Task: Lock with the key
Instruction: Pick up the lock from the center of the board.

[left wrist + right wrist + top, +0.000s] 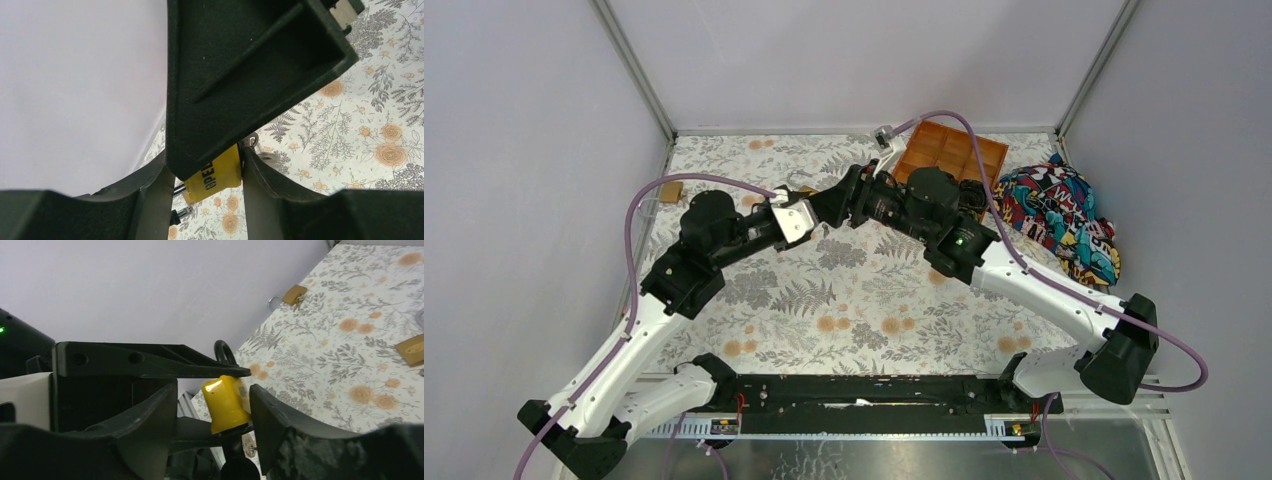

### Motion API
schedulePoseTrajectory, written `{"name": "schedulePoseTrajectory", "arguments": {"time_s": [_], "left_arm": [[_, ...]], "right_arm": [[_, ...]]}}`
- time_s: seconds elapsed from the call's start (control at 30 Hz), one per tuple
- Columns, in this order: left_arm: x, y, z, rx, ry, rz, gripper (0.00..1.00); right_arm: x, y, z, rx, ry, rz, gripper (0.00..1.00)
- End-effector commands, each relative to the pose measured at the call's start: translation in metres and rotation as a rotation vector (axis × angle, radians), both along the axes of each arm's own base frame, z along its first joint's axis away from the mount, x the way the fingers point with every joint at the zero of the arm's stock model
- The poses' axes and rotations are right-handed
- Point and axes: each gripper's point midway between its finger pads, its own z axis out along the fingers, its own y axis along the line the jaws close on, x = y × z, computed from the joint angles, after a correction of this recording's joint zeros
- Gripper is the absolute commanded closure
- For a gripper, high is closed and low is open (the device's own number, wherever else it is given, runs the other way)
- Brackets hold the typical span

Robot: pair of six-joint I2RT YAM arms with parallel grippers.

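Observation:
A yellow padlock marked "OPE…" is held above the table between my left gripper's fingers. My left gripper is shut on it. In the right wrist view the padlock sits between my right gripper's fingers, touching the right one, with a gap to the left one. My right gripper is open around it. A black round key head shows below the padlock's base. A silver key ring hangs behind the padlock. The shackle is mostly hidden.
Brass padlocks lie on the floral table at back left and near the grippers. A wooden compartment tray stands at the back. A colourful cloth lies at the right. Walls close in on the left, back and right.

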Motion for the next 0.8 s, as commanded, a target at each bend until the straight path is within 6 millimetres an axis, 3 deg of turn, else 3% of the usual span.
{"name": "schedulePoseTrajectory", "arguments": {"time_s": [0.0,0.37,0.63,0.77], "left_arm": [[0.005,0.001,0.04,-0.095,-0.136,0.026,1.0],[0.001,-0.003,0.038,-0.1,-0.127,0.0,1.0],[-0.01,-0.007,0.035,-0.116,-0.108,-0.051,1.0],[-0.022,-0.01,0.031,-0.096,-0.1,-0.107,1.0]], "right_arm": [[0.001,-0.001,0.004,-0.025,-0.052,-0.033,0.4],[0.005,0.007,-0.015,-0.11,-0.069,-0.012,0.45],[0.002,0.01,-0.013,-0.11,-0.083,0.015,1.0],[-0.002,0.005,-0.01,-0.122,-0.105,0.025,1.0]]}}
